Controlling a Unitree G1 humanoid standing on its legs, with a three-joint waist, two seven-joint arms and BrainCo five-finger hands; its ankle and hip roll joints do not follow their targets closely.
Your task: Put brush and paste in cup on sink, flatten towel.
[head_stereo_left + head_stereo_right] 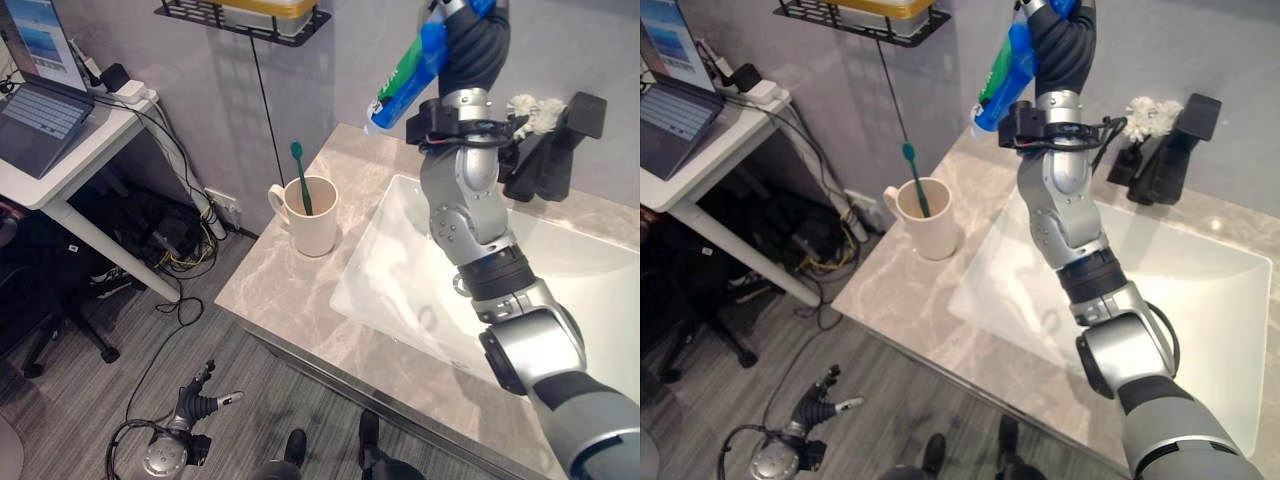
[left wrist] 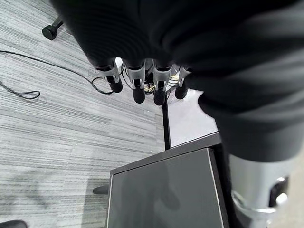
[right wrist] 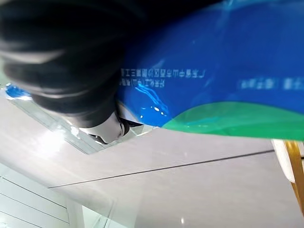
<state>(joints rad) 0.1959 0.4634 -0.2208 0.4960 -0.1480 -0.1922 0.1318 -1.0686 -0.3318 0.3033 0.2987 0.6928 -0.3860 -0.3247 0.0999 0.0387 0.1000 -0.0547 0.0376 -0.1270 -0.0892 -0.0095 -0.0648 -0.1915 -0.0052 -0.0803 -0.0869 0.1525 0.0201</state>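
A cream cup (image 1: 312, 215) stands on the marble counter (image 1: 270, 290), left of the white sink basin (image 1: 590, 270). A green toothbrush (image 1: 300, 178) stands in the cup, head up. My right hand (image 1: 472, 45) is raised high above the counter's back edge, shut on a blue and green toothpaste tube (image 1: 408, 70) that slants down to the left; the tube (image 3: 213, 80) shows close up in the right wrist view. A small bunch of white flowers stands by the black tap (image 1: 555, 145). My left hand (image 1: 195, 402) hangs low near the floor, fingers (image 2: 137, 88) relaxed and holding nothing.
A white desk with a laptop (image 1: 40, 112) stands at the left, cables and a power strip trailing beneath it. A black wire shelf (image 1: 240, 18) hangs on the wall above the cup. A chair base (image 1: 60, 340) sits on the floor at the left.
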